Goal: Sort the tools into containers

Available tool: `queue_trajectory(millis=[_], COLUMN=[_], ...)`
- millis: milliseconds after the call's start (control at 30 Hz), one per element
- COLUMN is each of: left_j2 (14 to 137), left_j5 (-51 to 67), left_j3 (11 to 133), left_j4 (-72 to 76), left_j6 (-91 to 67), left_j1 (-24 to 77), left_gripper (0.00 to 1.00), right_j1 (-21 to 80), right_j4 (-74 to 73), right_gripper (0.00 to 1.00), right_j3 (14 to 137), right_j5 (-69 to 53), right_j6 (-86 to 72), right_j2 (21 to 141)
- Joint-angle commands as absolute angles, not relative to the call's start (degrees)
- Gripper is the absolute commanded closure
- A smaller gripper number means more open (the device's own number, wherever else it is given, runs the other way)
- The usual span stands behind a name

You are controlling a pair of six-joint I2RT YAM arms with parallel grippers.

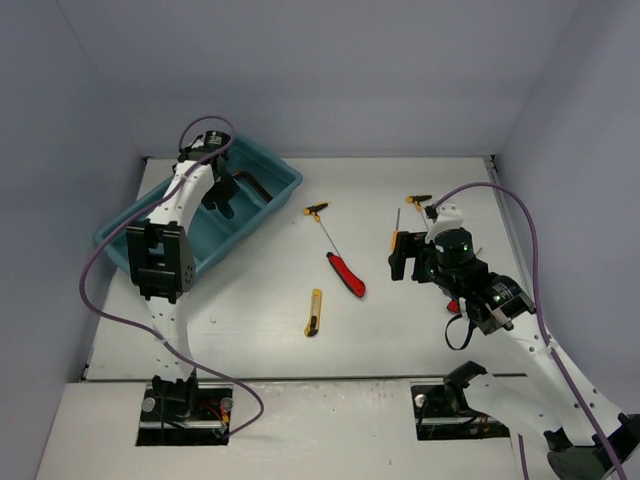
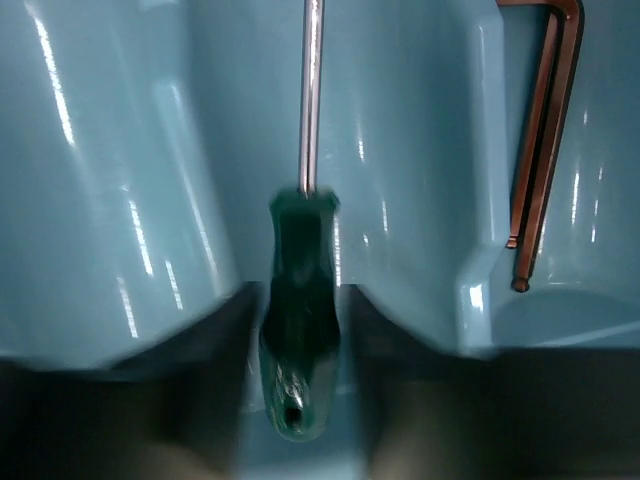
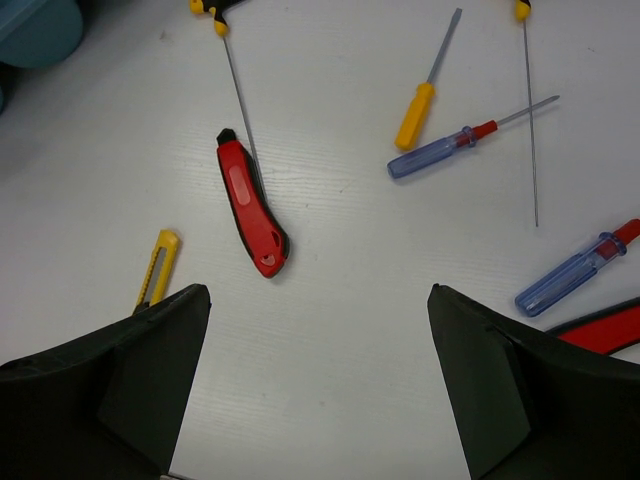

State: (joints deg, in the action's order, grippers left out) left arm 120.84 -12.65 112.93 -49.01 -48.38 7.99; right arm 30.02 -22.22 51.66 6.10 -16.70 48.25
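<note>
In the left wrist view a green screwdriver (image 2: 300, 320) lies in a compartment of the teal tray (image 2: 100, 200), shaft pointing away. My left gripper (image 2: 300, 390) straddles its handle with thin gaps on both sides, so it is open. A dark hex key (image 2: 545, 150) lies in the neighbouring compartment. From above, the left gripper (image 1: 215, 195) is inside the tray (image 1: 290, 178). My right gripper (image 3: 320, 380) is wide open and empty above bare table, right of the red knife (image 3: 252, 205) and yellow knife (image 3: 158, 265).
On the table lie an orange screwdriver (image 3: 418, 112), two blue screwdrivers (image 3: 440, 155) (image 3: 570, 280), two T-handle drivers (image 3: 215, 8) (image 3: 528, 110) and a second red knife (image 3: 600, 330) at the right edge. From above, the right gripper (image 1: 402, 255) hovers mid-table.
</note>
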Motion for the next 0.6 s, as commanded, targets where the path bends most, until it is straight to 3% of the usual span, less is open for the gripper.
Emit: queue_trajectory(millis=[0, 233, 367, 567], left_j2=[117.18, 115.01, 111.33, 98.13], left_j5=[-12.02, -8.96, -6.77, -7.27], left_j3=[116.59, 116.93, 116.61, 106.26], left_j4=[-48.08, -48.08, -48.08, -48.08], left_j6=[-51.37, -48.68, -41.91, -32.29], left_j1=[7.68, 8.03, 10.73, 20.18], left_gripper=[0.47, 0.28, 0.26, 0.24], right_j1=[29.62, 29.47, 28.64, 20.52], right_j4=[-20.3, -20.36, -20.3, -19.98], right_gripper=[0.12, 0.12, 0.14, 0.23], right_j3=[51.15, 51.6, 53.01, 57.91], right_j5=[9.14, 11.29, 15.65, 15.88], right_j6=[-18.35, -18.69, -19.61, -23.81], right_j2=[48.27, 50.26, 52.94, 66.62])
